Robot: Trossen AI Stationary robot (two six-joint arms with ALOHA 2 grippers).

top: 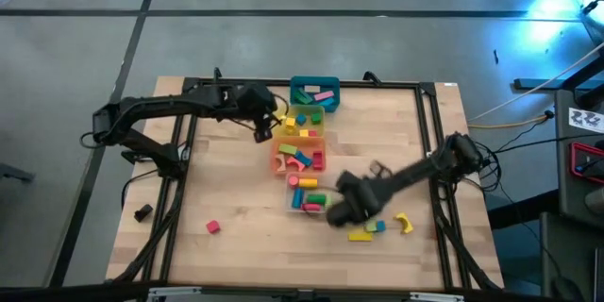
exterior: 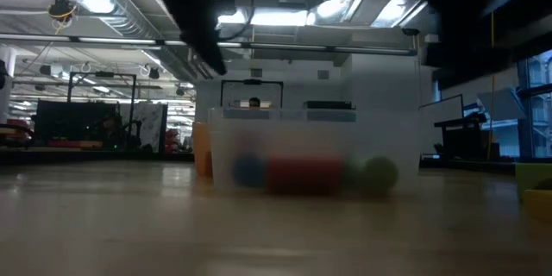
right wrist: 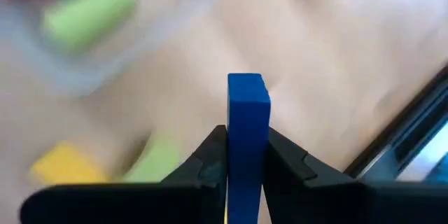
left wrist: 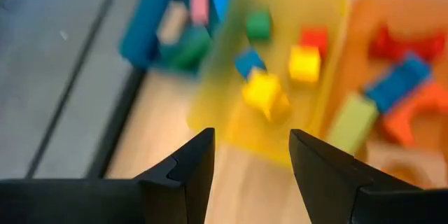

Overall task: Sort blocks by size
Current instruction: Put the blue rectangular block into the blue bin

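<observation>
Four square bins stand in a row from far to near: teal [top: 314, 92], yellow [top: 304, 123], orange [top: 300, 158] and clear [top: 307, 195], each holding coloured blocks. My left gripper [top: 265, 125] is open and empty beside the yellow bin's left side; its wrist view shows the yellow bin [left wrist: 280, 63] ahead of the gripper [left wrist: 252, 157]. My right gripper [top: 338, 213] is just right of the clear bin's near corner, shut on a thin blue block [right wrist: 248, 122]. Loose blocks lie on the table: a yellow bar [top: 360, 235], a small blue one [top: 377, 227], a yellow arch [top: 404, 222]. My right gripper pinches the thin blue block by its two broad faces [right wrist: 248, 155] between the two fingers [right wrist: 210, 161]. The block stands out beyond the fingertips along the fingers, its narrow edge toward the camera. It appears clear of the table.
A single red block [top: 213, 227] lies at the near left of the table. A dark frame [top: 189, 85] runs along the table's edges. The low view shows the clear bin [exterior: 315, 151] with red, blue and green blocks inside and the orange bin [exterior: 203, 151] behind it.
</observation>
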